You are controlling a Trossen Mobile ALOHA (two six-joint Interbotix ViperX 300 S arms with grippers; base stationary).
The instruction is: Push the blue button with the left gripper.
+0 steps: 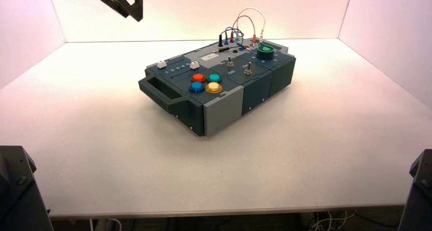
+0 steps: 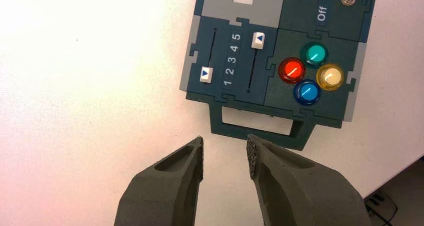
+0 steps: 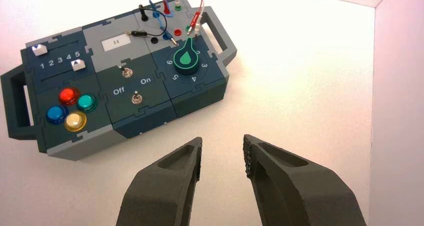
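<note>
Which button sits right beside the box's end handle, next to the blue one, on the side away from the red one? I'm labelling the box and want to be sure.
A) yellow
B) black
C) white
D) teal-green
A: the yellow button stands next to the blue button, with the red button on the blue one's other side.

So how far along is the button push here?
Nothing looks done: the left gripper hangs open and empty, short of the box's handle. The approach may be in hand. Left: reaching and pressing the blue button, still untouched beyond the handle.
</note>
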